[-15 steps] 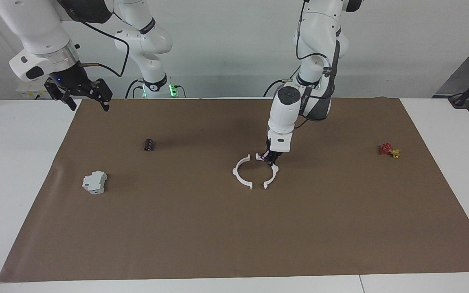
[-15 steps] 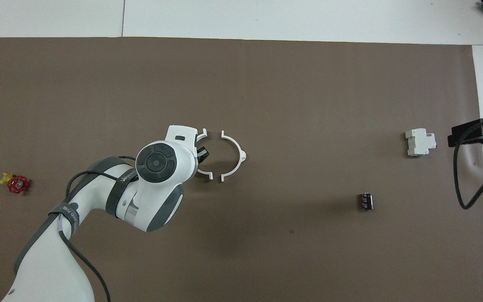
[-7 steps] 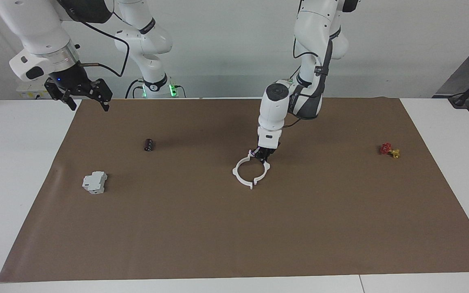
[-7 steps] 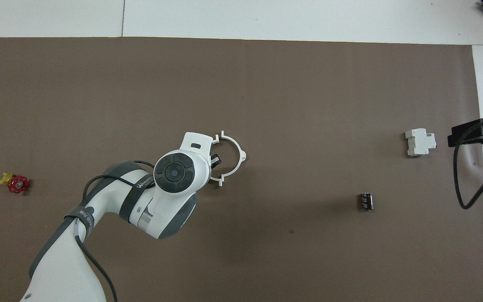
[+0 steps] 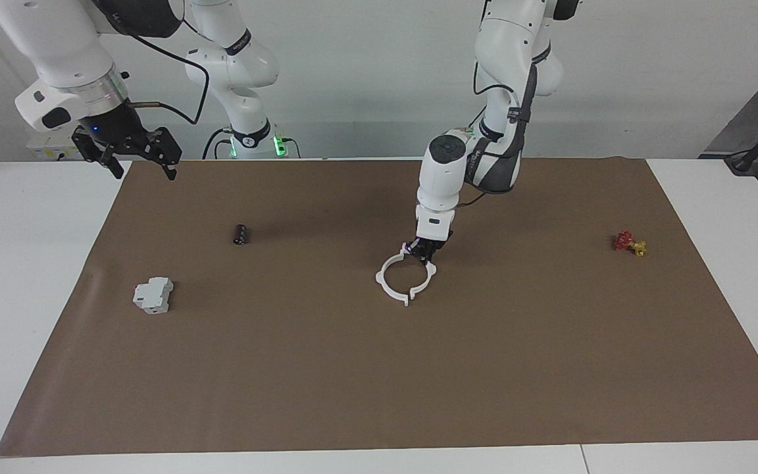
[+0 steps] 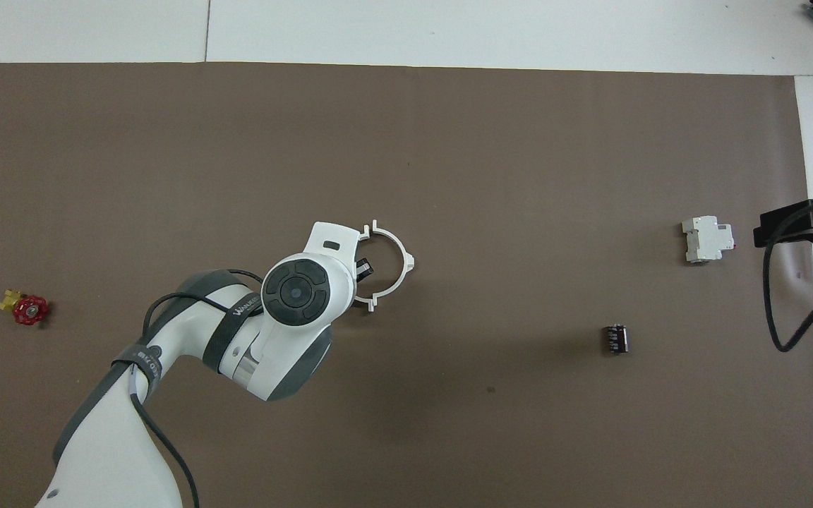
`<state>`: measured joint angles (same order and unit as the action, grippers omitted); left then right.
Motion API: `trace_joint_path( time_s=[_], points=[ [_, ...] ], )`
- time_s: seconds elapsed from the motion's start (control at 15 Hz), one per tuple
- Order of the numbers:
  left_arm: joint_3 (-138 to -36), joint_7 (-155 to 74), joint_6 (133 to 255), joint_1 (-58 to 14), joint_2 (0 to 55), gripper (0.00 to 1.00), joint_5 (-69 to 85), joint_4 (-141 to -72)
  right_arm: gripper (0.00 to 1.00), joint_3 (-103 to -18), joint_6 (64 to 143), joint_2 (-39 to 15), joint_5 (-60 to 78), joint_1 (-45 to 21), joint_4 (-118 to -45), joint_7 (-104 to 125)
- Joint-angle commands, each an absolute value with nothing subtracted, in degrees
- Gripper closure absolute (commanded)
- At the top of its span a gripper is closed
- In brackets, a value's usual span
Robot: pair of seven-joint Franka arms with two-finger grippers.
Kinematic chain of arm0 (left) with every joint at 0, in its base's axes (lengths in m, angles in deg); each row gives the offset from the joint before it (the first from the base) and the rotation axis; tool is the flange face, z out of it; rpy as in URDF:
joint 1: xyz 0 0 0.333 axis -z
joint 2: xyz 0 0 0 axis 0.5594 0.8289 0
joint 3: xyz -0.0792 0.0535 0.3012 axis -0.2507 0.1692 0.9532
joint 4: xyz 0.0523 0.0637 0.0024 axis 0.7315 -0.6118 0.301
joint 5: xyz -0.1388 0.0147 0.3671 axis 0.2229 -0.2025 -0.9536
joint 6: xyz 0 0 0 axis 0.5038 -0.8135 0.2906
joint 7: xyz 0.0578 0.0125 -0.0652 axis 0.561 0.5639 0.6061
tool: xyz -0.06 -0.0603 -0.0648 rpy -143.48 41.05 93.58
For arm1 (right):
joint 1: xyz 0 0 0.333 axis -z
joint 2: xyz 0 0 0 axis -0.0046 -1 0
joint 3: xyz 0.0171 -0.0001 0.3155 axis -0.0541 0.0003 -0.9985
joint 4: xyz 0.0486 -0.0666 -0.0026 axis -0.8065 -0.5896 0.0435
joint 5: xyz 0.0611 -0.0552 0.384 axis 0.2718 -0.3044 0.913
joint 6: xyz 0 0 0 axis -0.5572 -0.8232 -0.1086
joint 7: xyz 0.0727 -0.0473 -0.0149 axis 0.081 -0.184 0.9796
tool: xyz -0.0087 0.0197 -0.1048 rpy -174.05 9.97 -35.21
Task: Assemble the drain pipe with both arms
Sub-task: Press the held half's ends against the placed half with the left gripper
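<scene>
Down low, left claw (image 5: 426, 251) closed on the drain pipe (image 5: 395, 289).

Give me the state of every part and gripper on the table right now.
Drain pipe: two halves together as a ring, flat on the mat.
Left gripper: down at the ring's rim.
Right gripper: open, raised, waiting.
Grey-white box: untouched.
Black cylinder: lying free.
Red-and-yellow piece: untouched.

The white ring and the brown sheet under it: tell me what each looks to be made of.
White ring: seemingly thin moulded plastic with a matte finish, judging by its slim even band and small crisp outward tabs. The left gripper is down at its rim.

Brown sheet: probably paper or thin card, matte; it lies flat with a faint crease near the grey-white box.
</scene>
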<state>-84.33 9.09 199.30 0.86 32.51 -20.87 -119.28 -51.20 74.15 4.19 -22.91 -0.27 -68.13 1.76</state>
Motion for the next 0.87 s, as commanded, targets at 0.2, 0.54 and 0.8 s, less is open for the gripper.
trace_joint_path(
  time_s=[0.2, 0.54, 0.8],
  points=[
    [-83.50, 10.32, 200.91, 1.76, 34.39, 1.00, -23.04, -117.92, 0.00, -51.41, 73.50, 4.24, -22.09, 0.35, -67.88, 2.61],
    [-83.50, 10.32, 200.91, 1.76, 34.48, 1.00, -23.04, -117.75, 0.00, -51.41, 73.50, 4.24, -22.09, 0.35, -67.97, 2.61],
    [-83.50, 10.23, 200.91, 1.67, 34.83, 1.00, -23.04, -117.31, 0.00, -51.41, 73.50, 4.24, -22.09, 0.35, -67.88, 2.61]
  ],
)
